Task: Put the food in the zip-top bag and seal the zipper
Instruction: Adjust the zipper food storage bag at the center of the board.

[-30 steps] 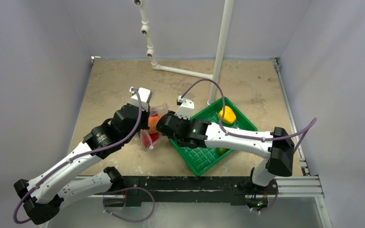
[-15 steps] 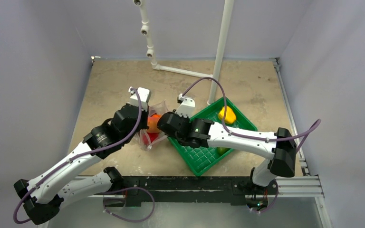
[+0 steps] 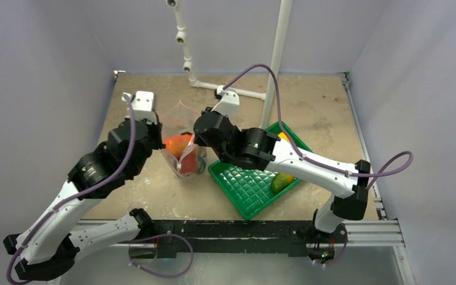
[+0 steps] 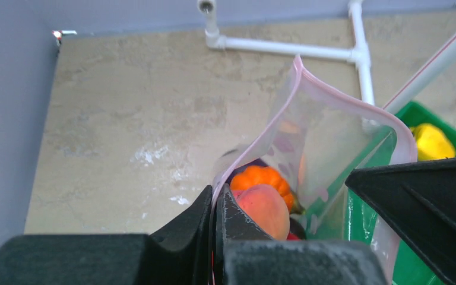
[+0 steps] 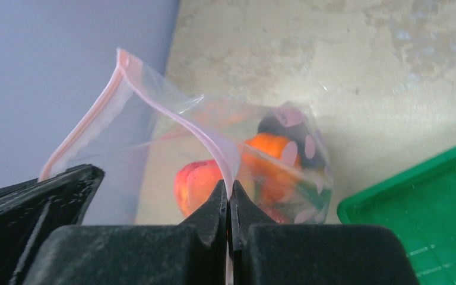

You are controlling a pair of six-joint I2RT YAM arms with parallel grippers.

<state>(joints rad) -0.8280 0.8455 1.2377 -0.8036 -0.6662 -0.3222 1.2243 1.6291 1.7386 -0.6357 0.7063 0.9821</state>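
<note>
- The left gripper [image 4: 215, 205] is clenched on one lip of the bag [image 4: 332, 142], the plastic pinched between its closed jaws; seen from above, this gripper [image 3: 158, 140] sits at the bag's left side
- The right gripper [image 5: 228, 199] is likewise clamped on the opposite lip; from above it [image 3: 197, 138] sits at the right side of the bag [image 3: 181, 119], so the bag hangs upright between the two arms, over the table [image 3: 142, 95] just left of the tray [image 3: 243, 187]; whether its bottom touches the table cannot be told
- The zipper [image 4: 356, 104] is unsealed; the pink strip curves away on both sides and the mouth gapes wide
- Done so far, judging by what lies inside: a peach [image 4: 264, 209] and an orange fruit [image 4: 261, 177] are plainly in the bag, with something red and something dark purple beside them, most likely the tomato and the eggplant
- Left to do: the yellow pepper [image 4: 430, 141] and the mango [image 3: 282, 181] lie on the green tray, outside the bag; the zipper must then be pressed shut along its whole length
- The loading looks well over halfway, the sealing not yet begun
- With both grippers busy on the mouth, one would have to let go to fetch the last two pieces; the slack plastic could then sag or fold shut
</note>
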